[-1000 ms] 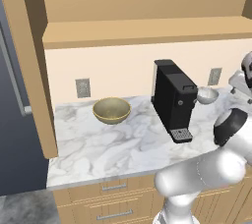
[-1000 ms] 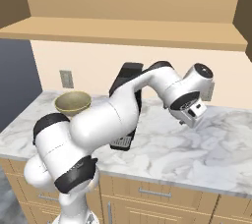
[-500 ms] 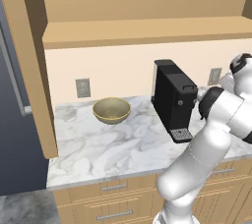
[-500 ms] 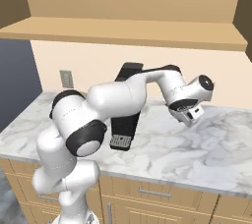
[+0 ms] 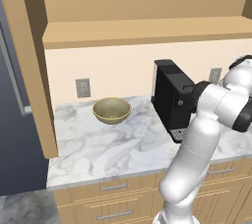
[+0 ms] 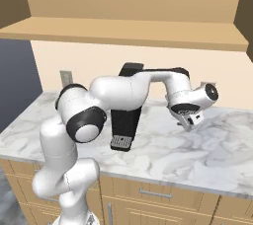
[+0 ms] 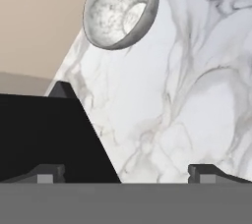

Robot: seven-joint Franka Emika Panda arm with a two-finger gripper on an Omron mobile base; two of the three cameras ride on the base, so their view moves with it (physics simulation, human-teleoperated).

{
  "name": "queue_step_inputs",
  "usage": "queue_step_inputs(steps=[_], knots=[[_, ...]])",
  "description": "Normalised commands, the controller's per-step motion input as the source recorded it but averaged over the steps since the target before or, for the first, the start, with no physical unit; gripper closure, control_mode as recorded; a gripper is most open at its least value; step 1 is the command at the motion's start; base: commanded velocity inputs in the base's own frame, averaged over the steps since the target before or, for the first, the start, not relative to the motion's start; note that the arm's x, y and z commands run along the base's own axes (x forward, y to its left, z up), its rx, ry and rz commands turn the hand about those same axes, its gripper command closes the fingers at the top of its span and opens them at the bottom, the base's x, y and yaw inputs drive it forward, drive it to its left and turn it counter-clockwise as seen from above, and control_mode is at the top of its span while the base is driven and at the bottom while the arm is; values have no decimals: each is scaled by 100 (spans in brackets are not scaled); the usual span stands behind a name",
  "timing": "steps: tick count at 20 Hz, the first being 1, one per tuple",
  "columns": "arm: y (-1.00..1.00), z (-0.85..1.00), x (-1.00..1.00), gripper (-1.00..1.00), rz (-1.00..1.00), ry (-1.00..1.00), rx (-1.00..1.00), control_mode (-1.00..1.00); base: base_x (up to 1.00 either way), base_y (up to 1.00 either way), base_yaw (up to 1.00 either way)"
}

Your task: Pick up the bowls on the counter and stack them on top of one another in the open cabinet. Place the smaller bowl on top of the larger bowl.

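Observation:
The larger bowl (image 5: 111, 110), olive-gold, sits on the counter (image 5: 98, 149) left of a black coffee machine. In the hand view, the smaller bowl (image 7: 120, 9), pale grey-white, rests on the marble counter (image 7: 197, 70) near the wall, well ahead of my gripper (image 7: 128, 173). Both fingertips (image 7: 47, 171) stand wide apart with nothing between them, so the gripper is open. From the right base camera, the gripper (image 6: 189, 122) hangs low over the counter (image 6: 197, 155), right of the machine. The open cabinet's shelf (image 5: 147, 31) (image 6: 123, 29) runs above.
The black coffee machine (image 5: 170, 98) (image 6: 126, 120) (image 7: 49, 134) stands close to the gripper's left side. Wall outlets (image 5: 82, 88) sit on the backsplash. A dark fridge (image 5: 15, 120) and a tall wooden panel (image 5: 37, 70) bound the counter's left end. Drawers (image 5: 113, 203) lie below.
The arm's elbow has swung forward and up, now covering the smaller bowl in the left base view. The hand has dipped slightly toward the counter right of the machine.

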Motion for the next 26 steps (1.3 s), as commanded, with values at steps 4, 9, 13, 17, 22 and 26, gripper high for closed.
queue_step_inputs(steps=[4, 9, 13, 17, 22, 26], knots=[[0, -19, 28, -100, -1, 0, 8, -100, 0, 0, 0], [0, -33, 31, -100, -5, 0, 3, -100, 0, 0, 0], [-1, -21, 24, -100, -7, 0, 2, -100, 0, 0, 0], [-13, -8, 19, -100, -7, 0, 4, -100, 0, 0, 0], [-15, -10, 12, -100, -4, 0, 5, -100, 0, 0, 0], [-8, -18, 14, -100, -3, 0, 5, -100, 0, 0, 0]])
